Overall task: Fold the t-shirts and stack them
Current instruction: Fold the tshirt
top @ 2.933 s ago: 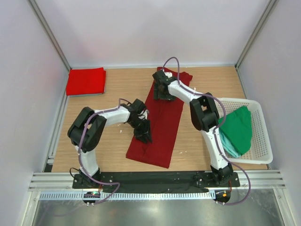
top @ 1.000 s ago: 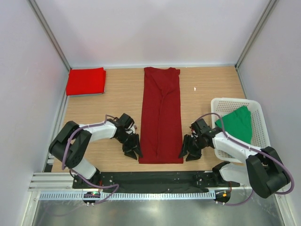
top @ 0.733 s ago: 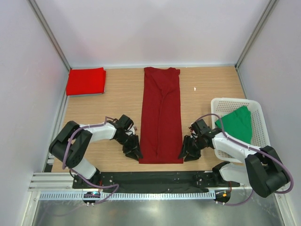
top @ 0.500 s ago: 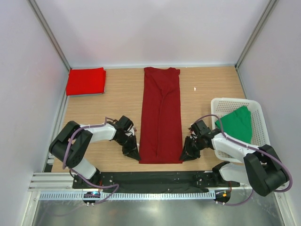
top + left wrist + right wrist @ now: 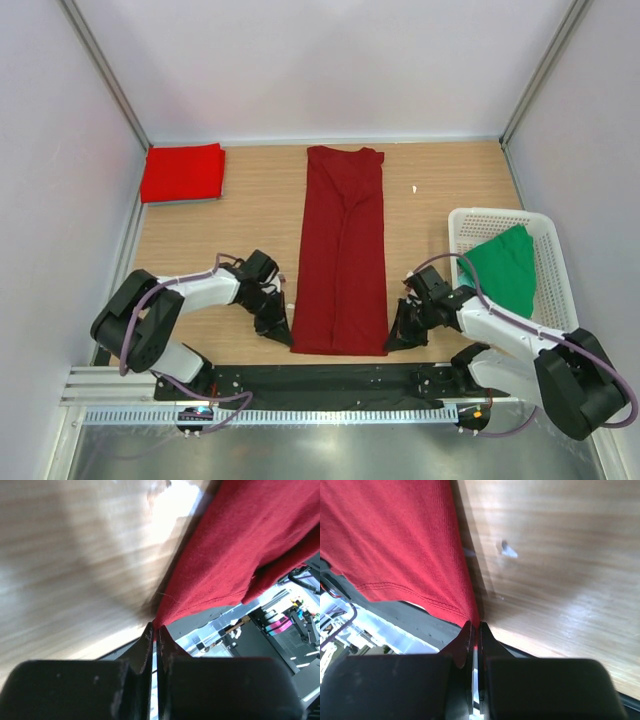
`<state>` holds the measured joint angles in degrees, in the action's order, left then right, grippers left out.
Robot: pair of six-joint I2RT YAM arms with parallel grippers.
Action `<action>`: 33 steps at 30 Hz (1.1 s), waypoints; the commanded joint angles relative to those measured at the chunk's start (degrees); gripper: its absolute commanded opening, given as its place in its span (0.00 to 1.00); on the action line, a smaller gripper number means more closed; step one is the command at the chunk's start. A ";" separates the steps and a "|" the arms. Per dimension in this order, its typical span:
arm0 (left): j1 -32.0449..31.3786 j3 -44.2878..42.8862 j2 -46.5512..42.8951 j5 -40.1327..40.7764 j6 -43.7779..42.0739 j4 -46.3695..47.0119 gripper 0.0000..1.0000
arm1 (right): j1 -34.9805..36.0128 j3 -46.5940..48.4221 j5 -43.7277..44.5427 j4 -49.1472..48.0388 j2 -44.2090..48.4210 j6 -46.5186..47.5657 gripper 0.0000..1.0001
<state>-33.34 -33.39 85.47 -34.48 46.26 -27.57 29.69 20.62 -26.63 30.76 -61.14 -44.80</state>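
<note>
A dark maroon t-shirt (image 5: 341, 250) lies folded into a long strip down the middle of the table. My left gripper (image 5: 283, 336) is shut on its near left corner (image 5: 172, 611). At the near right corner (image 5: 465, 611), my right gripper (image 5: 393, 340) is shut on the cloth. Both corners are still down on the wood. A brighter red t-shirt (image 5: 182, 172) sits folded at the far left. Green (image 5: 505, 267) and teal t-shirts lie in the basket on the right.
A white plastic basket (image 5: 561, 300) stands at the right edge of the table. A small white scrap (image 5: 415, 189) lies on the wood to the right of the maroon shirt. Grey walls close in the table on three sides.
Both grippers have closed on the near corners of the maroon shirt. The shirt's near edge has shifted slightly toward the arms.
</note>
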 commanded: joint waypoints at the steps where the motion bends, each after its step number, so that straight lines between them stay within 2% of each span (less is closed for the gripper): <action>1: 0.03 -0.53 -2.68 -0.76 -0.99 -3.88 0.00 | 1.42 -0.93 -0.96 1.58 1.64 -2.83 0.01; 6: 0.03 -5.45 -4.08 -3.40 -0.12 -6.26 0.00 | 1.51 3.53 0.52 2.63 3.85 -3.37 0.01; 8: 0.56 -11.59 -3.82 -1.92 -0.12 -8.01 0.00 | 0.46 9.41 2.54 3.25 1.31 -1.45 0.01; 11: 4.59 -20.62 -0.41 -1.20 -1.17 -9.17 0.00 | -5.94 18.99 2.82 4.92 -6.07 4.25 0.01; 15: 12.32 -32.15 8.99 -4.10 3.12 -2.50 0.00 | -14.12 33.39 0.97 6.31 -19.94 11.02 0.01; 16: 13.12 -35.05 11.19 -4.19 3.31 -1.70 0.00 | -14.92 40.22 0.97 7.20 -25.63 12.26 0.01; 19: 15.67 -45.87 19.98 -5.33 4.19 -1.52 0.00 | -17.03 52.71 0.00 8.61 -36.63 13.94 0.01; 21: 17.16 -52.01 24.97 -5.95 4.63 -1.43 0.00 | -17.82 58.71 0.44 10.79 -41.14 15.08 0.01; 22: 17.61 -53.87 26.57 -6.12 4.72 -1.78 0.00 | -18.44 63.88 0.53 11.77 -43.51 15.26 0.01; 25: 19.01 -58.98 31.76 -7.62 5.15 -1.96 0.00 | -19.41 71.19 0.18 14.49 -50.02 15.88 0.01; 33: 19.54 -63.12 37.40 -8.94 6.21 -0.82 0.00 | -20.99 75.27 -0.88 15.03 -54.60 15.88 0.01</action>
<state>-13.85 -93.82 122.43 -40.18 51.46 -29.36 9.15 92.82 -26.15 44.12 -115.57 -30.02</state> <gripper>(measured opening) 0.006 0.042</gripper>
